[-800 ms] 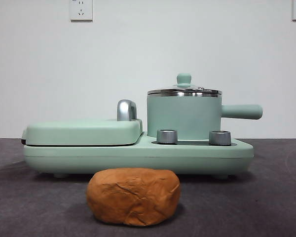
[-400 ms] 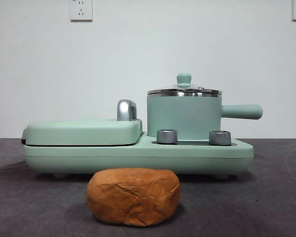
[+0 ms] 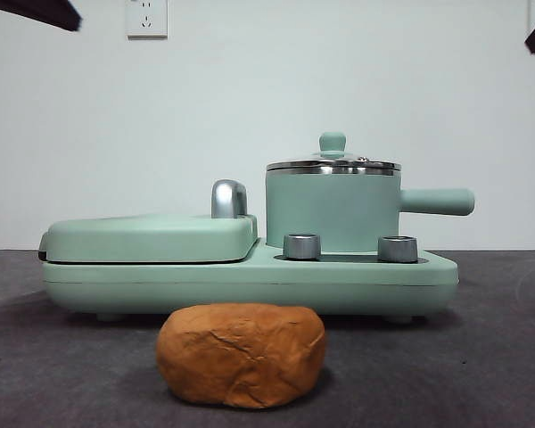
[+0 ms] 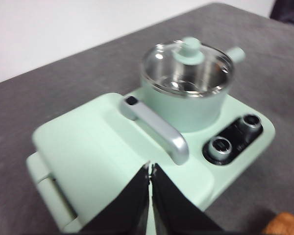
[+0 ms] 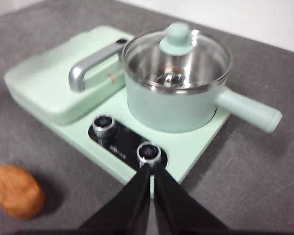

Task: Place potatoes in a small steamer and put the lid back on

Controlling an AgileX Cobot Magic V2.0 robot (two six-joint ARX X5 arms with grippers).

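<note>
On the grey surface (image 3: pixel 481 374), just in front of the mint-green cooker base (image 3: pixel 250 281), lies the potato (image 3: pixel 241 353) — untouched and clear of both arms. Upon that base, beside the flat grill cover (image 3: pixel 147 239) with its chrome handle (image 3: pixel 228 198), stands the small steamer (image 3: pixel 333 212), its side handle pointing away from the grill cover. The lid (image 3: pixel 333 164) sits closed on the steamer's steel rim, its knob (image 3: pixel 333 142) upright at the centre.

Step in hand, as judged: the lid must come off before the potato can go in. A sound approach would bring one tool straight down over the knob, close on it squarely and lift vertically so the steel rim clears the steamer without dragging; the lid should then be set down well apart from the potato.

Arm pose: both arms are held high above the cooker base, showing in the front view only as dark tips at the top corners. The left tool (image 4: pixel 150 169) looks down over the grill cover, its jaws pressed together and holding nothing; the right tool (image 5: pixel 151 169) looks down over the control dials (image 5: pixel 148 152) — likewise pressed together and empty.
</note>
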